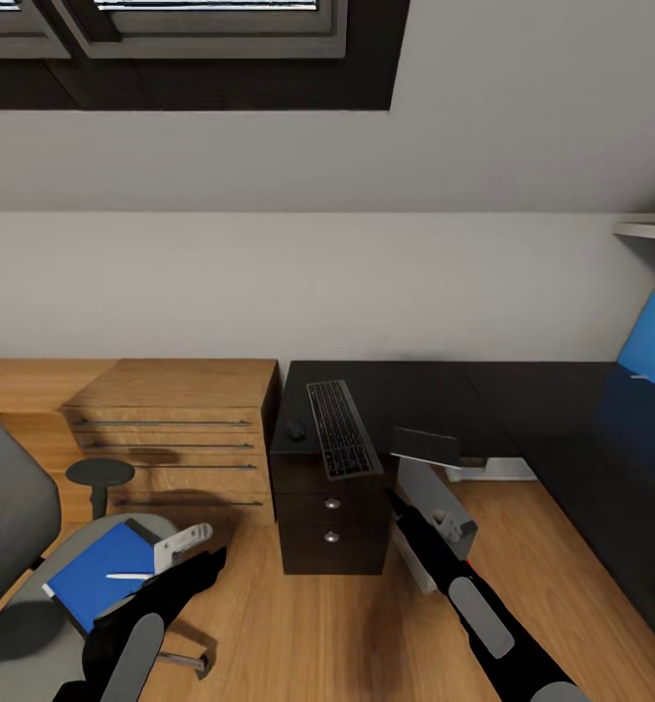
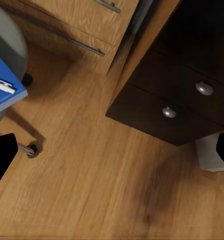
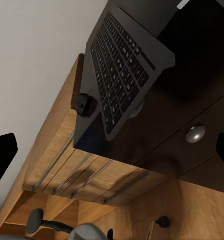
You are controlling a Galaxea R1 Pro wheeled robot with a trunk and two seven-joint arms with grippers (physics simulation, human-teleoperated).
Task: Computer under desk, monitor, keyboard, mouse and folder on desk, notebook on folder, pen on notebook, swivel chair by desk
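Wooden planks cover the floor [image 1: 298, 634] of this bedroom, and a pale wall [image 1: 298, 283] runs behind the furniture, with a dark window frame [image 1: 191, 58] high above it. At the far left stands the swivel chair [image 1: 11, 507], grey, and on its seat lies the blue folder [image 1: 98, 575] with a white pen [image 1: 131, 575] on top of it. I cannot tell if a notebook is between them. The left gripper [image 1: 206, 565] hangs just beside the chair seat, over the floor; in the left wrist view its two fingertips [image 2: 2, 157] show at opposite edges, spread wide, and nothing is between them. Behind the chair is a light wood dresser [image 1: 176, 429] with long bar handles. Next comes the dark desk [image 1: 435, 395], which stands a narrow gap away from the dresser and has a drawer unit [image 1: 329, 522] with round knobs under its left end. On this end rest the mouse [image 1: 295, 428] and, just beside it, the keyboard [image 1: 342, 429], whose near end sticks out over the desk edge. The right gripper [image 1: 398, 502] is below the desk edge, near the keyboard, also wide apart and holding nothing. Under the desk stands the grey computer [image 1: 435, 507] on the floor. At the far right a blue monitor [image 1: 649, 346] leans on the desk.
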